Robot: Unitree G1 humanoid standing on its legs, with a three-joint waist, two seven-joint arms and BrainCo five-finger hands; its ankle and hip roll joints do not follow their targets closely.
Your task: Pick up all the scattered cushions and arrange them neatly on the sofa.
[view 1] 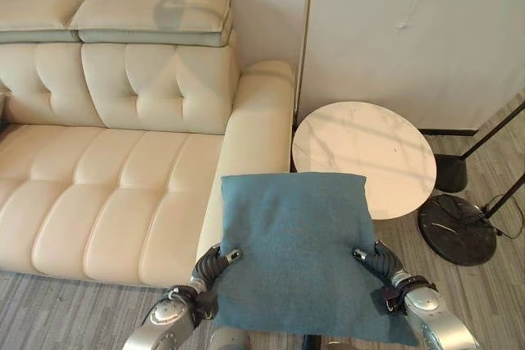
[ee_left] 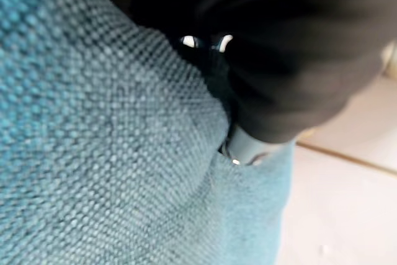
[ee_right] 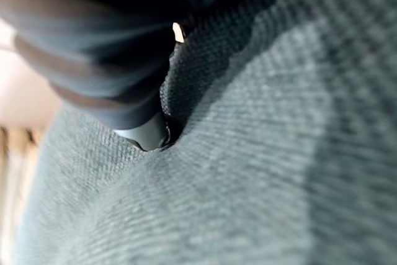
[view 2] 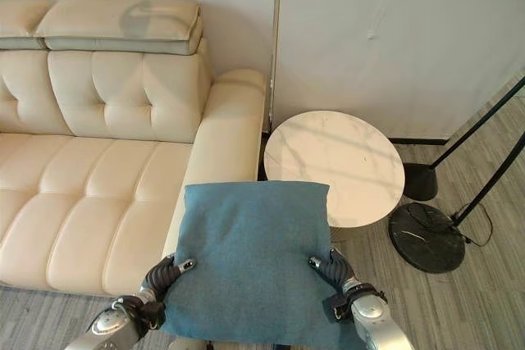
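Grey carpet floor [view 1: 66, 309] and a cream sofa [view 1: 123, 186] lie before you. You hold the teal cushion [view 1: 299, 252] raised in front of the sofa's armrest [view 1: 254, 137]: left hand [view 1: 215, 264] and right hand [view 1: 379, 261] each pinch one lower side edge. Beside the armrest stands a round white table [view 1: 365, 153].

Silver-grey arms, dark ribbed covers over both wrists.
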